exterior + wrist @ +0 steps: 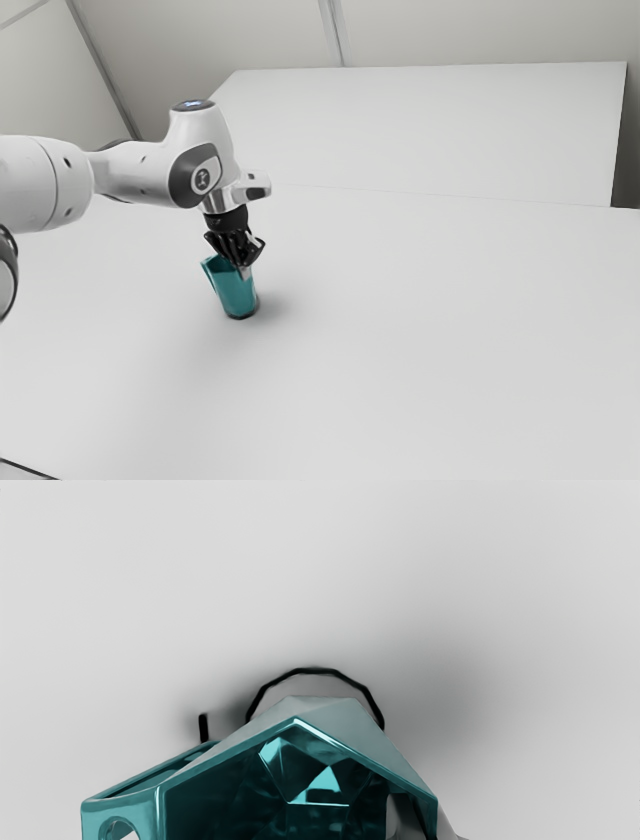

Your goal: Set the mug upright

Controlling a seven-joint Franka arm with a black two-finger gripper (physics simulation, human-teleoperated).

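White table (420,350) lies under the mug (236,294), mouth nearly straight up. My gripper (244,270) pinches its rim; a tiny badge (202,180) sits above.

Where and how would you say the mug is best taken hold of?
I'd pinch the mug's wall at the rim, opposite the handle, coming from above: its mouth faces the hand, and that wall looks thin.
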